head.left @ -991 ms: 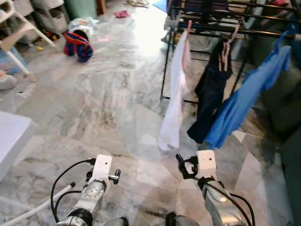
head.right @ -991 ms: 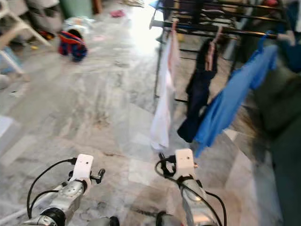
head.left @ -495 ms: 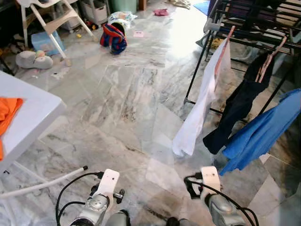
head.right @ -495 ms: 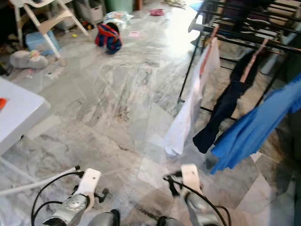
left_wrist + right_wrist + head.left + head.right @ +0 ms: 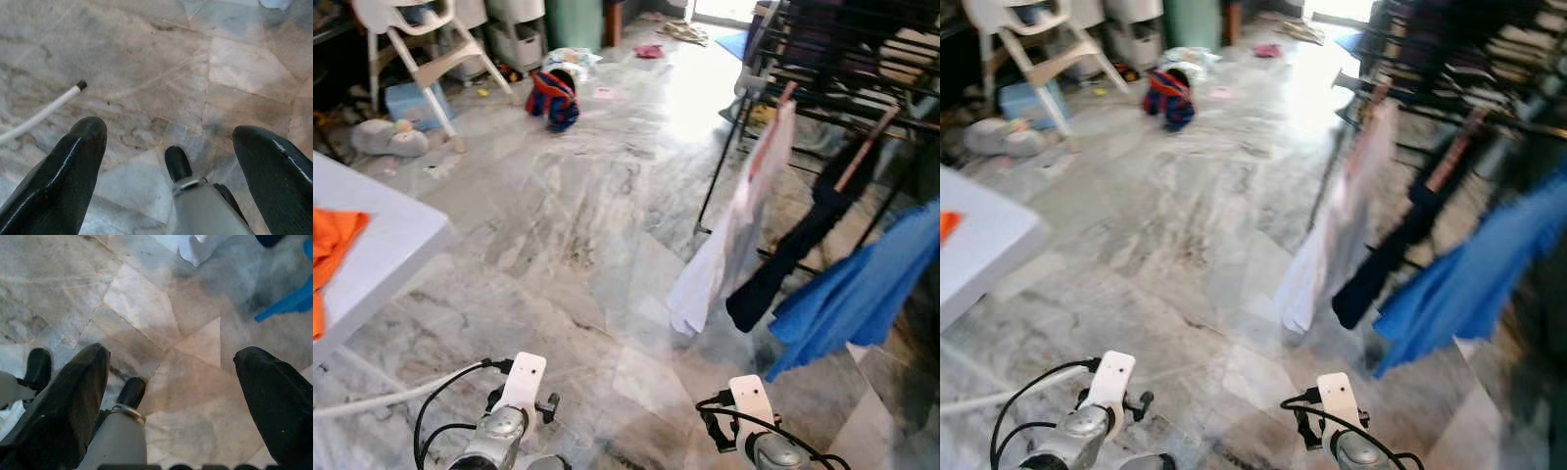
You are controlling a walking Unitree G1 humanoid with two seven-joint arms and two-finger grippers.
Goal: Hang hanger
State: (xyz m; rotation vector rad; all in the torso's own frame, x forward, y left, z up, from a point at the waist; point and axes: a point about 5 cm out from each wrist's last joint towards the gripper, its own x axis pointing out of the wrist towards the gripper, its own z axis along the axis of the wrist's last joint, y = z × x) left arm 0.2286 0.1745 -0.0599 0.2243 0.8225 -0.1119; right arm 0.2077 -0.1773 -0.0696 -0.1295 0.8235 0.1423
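A black drying rack [image 5: 822, 69] stands at the right. On it hang a white garment [image 5: 734, 235] on a pinkish hanger [image 5: 785, 96], a dark garment [image 5: 793, 245] on a second hanger [image 5: 867, 147], and a blue garment [image 5: 862, 294]. Both my arms are held low, well short of the rack, the left arm [image 5: 514, 411] and the right arm [image 5: 744, 426] over the marble floor. In the wrist views my left gripper [image 5: 170, 131] and right gripper [image 5: 173, 354] are open with nothing between the fingers, above my feet.
A white table [image 5: 382, 255] with an orange cloth [image 5: 328, 245] is close on the left, and a white tube [image 5: 372, 397] lies on the floor beside it. Farther back are a white chair [image 5: 421, 49], a red and blue bag [image 5: 553, 96] and scattered items.
The camera has swung left, bringing the table and orange cloth into view and shifting the rack towards the right edge. Both arms sit lower in the picture, grippers still open.
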